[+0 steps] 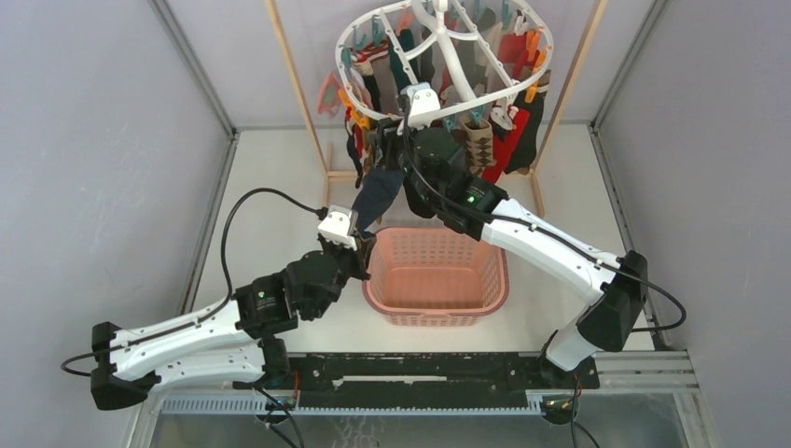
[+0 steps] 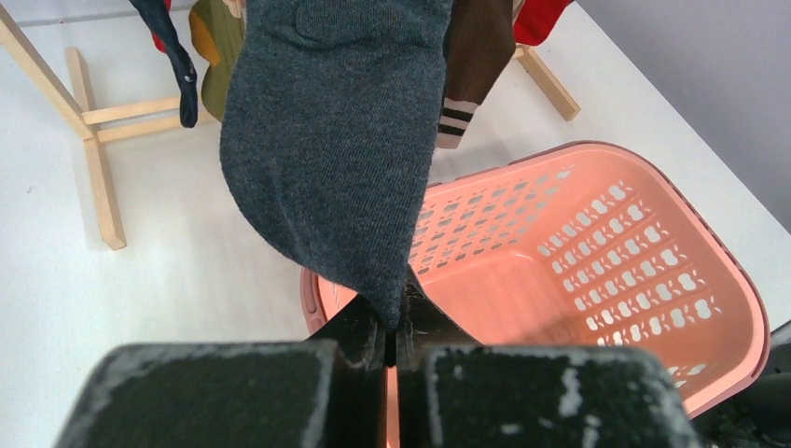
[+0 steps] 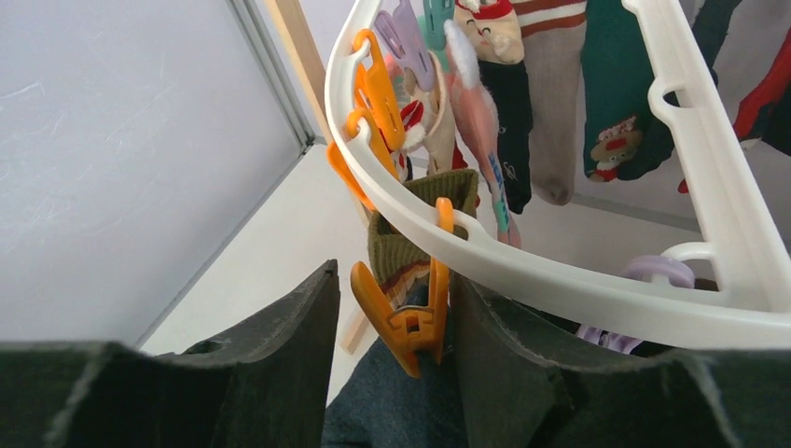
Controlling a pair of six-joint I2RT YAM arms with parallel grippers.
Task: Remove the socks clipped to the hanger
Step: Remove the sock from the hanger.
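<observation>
The white oval hanger [image 1: 446, 58] hangs at the top centre with several socks [image 1: 508, 131] clipped round it. My left gripper [image 1: 362, 239] is shut on the toe of a dark grey sock [image 1: 381, 198], which stretches up to the hanger's near rim. In the left wrist view the gripper [image 2: 392, 325] pinches the sock [image 2: 336, 140] above the basket's rim. My right gripper [image 1: 396, 128] is at the hanger's near rim. In the right wrist view it [image 3: 394, 280] is open and straddles the orange clip [image 3: 410, 322] that holds this sock [image 3: 401, 406] under the frame [image 3: 560, 280].
A pink lattice basket [image 1: 438, 306] stands on the table below the hanger, between my arms; it also shows in the left wrist view [image 2: 616, 271]. The wooden rail's posts [image 1: 298, 89] and feet [image 2: 101, 182] flank the hanger. Grey walls close in both sides.
</observation>
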